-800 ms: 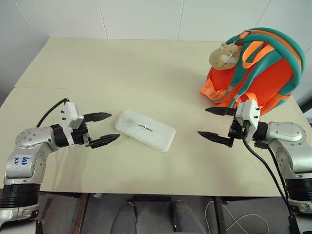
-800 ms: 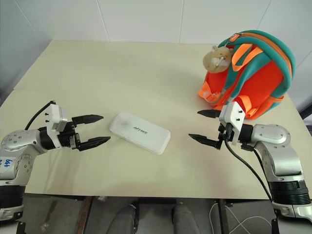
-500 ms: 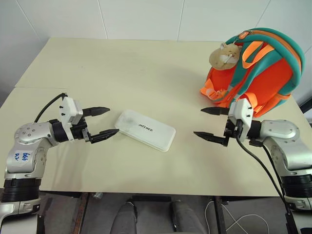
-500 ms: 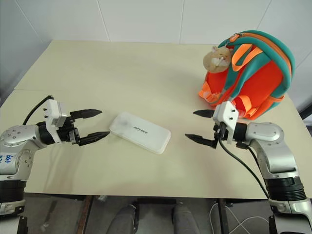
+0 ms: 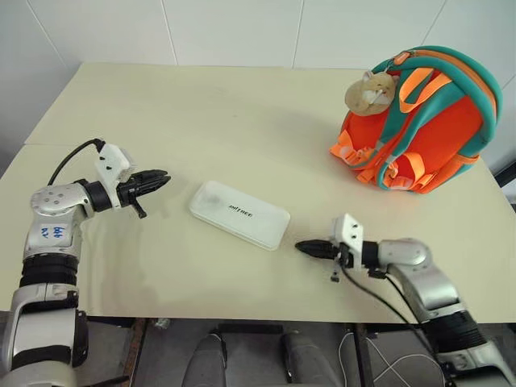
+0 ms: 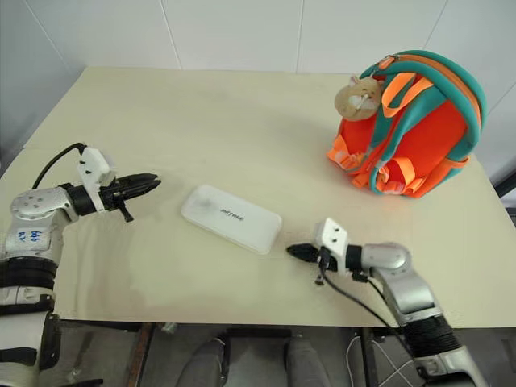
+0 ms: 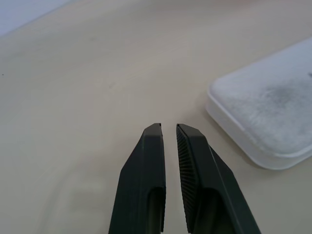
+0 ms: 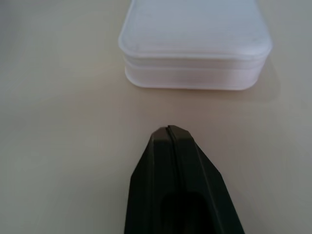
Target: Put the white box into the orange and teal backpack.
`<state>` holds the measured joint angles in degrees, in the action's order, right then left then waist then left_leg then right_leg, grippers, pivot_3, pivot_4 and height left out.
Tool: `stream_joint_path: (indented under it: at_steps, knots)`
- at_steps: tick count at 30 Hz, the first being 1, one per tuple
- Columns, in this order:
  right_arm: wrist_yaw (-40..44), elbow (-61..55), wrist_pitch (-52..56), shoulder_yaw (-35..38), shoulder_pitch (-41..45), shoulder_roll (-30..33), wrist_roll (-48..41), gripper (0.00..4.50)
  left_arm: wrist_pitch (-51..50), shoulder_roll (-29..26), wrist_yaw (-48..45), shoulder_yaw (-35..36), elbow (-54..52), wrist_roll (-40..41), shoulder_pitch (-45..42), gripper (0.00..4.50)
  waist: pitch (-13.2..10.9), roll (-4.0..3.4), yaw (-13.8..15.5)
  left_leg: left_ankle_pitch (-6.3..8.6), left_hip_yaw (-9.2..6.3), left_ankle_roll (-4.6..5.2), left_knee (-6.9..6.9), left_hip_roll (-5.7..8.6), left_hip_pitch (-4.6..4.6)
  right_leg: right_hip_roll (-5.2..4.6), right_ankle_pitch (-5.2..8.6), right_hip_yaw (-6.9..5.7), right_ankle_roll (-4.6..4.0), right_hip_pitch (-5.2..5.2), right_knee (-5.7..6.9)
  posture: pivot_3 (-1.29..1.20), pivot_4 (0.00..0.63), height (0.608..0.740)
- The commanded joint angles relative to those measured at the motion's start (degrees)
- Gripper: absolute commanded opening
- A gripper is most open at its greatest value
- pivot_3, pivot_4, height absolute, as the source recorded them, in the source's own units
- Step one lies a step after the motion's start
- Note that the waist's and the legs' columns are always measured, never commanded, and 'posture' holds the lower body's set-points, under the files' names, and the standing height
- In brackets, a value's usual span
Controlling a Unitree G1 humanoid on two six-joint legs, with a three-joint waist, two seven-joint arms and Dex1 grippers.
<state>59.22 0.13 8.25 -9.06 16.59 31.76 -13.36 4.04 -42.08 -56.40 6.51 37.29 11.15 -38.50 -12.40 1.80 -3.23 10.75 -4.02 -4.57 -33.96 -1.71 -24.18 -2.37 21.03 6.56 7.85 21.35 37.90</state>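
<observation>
The white box [image 5: 240,214] lies flat on the middle of the cream table [image 5: 226,121], small dark lettering on its lid. My left gripper [image 5: 161,175] hovers a short way off its left end, fingers shut with nothing between them; the left wrist view has the box's corner [image 7: 265,122] just beyond the fingertips. My right gripper [image 5: 300,247] is shut and points at the box's right end from close by, not touching; that end [image 8: 195,46] faces it in the right wrist view. The orange and teal backpack [image 5: 419,121] stands at the far right, a tan plush charm [image 5: 367,90] hanging on it.
A seam [image 5: 48,145] crosses the table's left part. Bare tabletop stretches behind the box up to the white wall. A black cable [image 5: 379,298] trails from the right arm over the front edge.
Both grippers have shut. The right one has dropped and moved in toward the box's right end. The left one has shifted back a little and now points past the box's left end, behind it.
</observation>
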Motion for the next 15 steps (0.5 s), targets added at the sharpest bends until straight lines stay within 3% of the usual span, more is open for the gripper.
stream_joint_path:
  at_steps: [1,5,15]
  knots:
    - [-1.74,-0.74,-1.29,-0.12,0.6,-1.09,0.96,0.03,2.48,1.03,0.48,-1.11,3.44,-1.92,-1.9,0.69,0.0,0.01,0.11,0.0,-0.01,0.0,0.0,0.0,0.0,0.01,0.0,-0.01,0.0,0.0,0.0,0.0,0.15,0.74]
    - [-3.23,0.18,-1.66,-0.33,1.71,-3.0,1.89,0.03,3.14,4.94,-0.82,-3.14,4.26,-2.3,-2.85,0.69,0.0,0.01,0.29,0.0,-0.04,0.0,-0.01,-0.02,0.0,0.02,0.0,-0.04,0.0,0.02,0.06,0.0,0.15,0.74]
    - [-4.0,1.39,-1.79,-0.07,3.75,-4.25,2.05,0.03,2.15,7.92,-2.09,-3.83,1.82,-1.4,-1.17,0.69,0.0,0.01,0.23,0.0,-0.04,0.0,-0.06,-0.01,-0.01,0.02,-0.01,-0.04,0.02,-0.01,0.07,0.0,0.15,0.74]
